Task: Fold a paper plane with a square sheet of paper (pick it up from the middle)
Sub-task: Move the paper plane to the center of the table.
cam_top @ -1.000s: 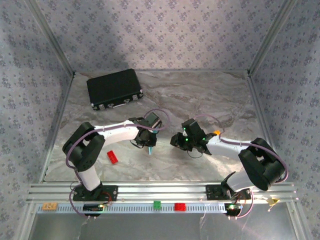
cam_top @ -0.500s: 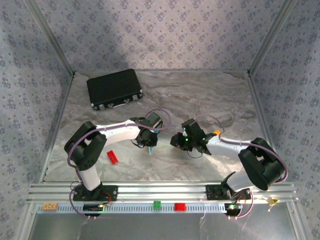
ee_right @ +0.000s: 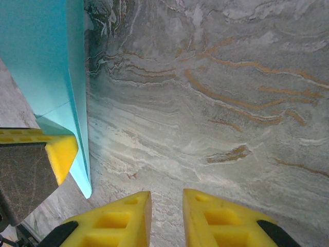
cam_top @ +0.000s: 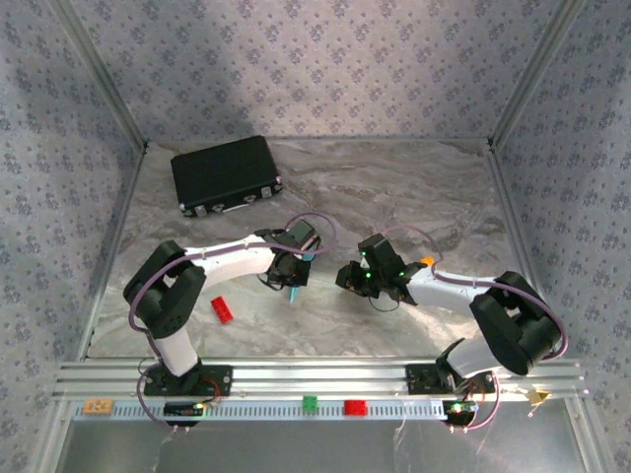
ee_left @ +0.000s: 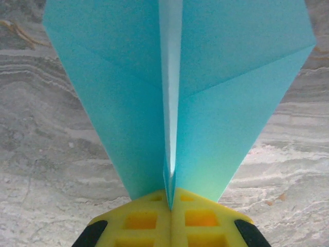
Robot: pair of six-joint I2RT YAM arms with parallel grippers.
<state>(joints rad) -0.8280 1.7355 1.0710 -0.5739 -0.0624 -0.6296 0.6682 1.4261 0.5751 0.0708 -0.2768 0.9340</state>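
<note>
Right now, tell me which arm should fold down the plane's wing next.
Right, probably. The left gripper is shut on the paper plane along its centre fold, so it is busy holding. The right gripper is empty, jaws slightly apart, with the paper plane close beside it on its left.

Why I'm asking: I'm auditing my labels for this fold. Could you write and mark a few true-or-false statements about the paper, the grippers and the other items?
1. The left gripper is shut on the folded light-blue paper plane. True.
2. The right gripper clamps the paper too. False: its jaws stand slightly apart over the table, holding nothing.
3. The black case lies at the table's back left. True.
4. The small red brick sits on the black case. False: it lies on the table, apart from the case.
</note>
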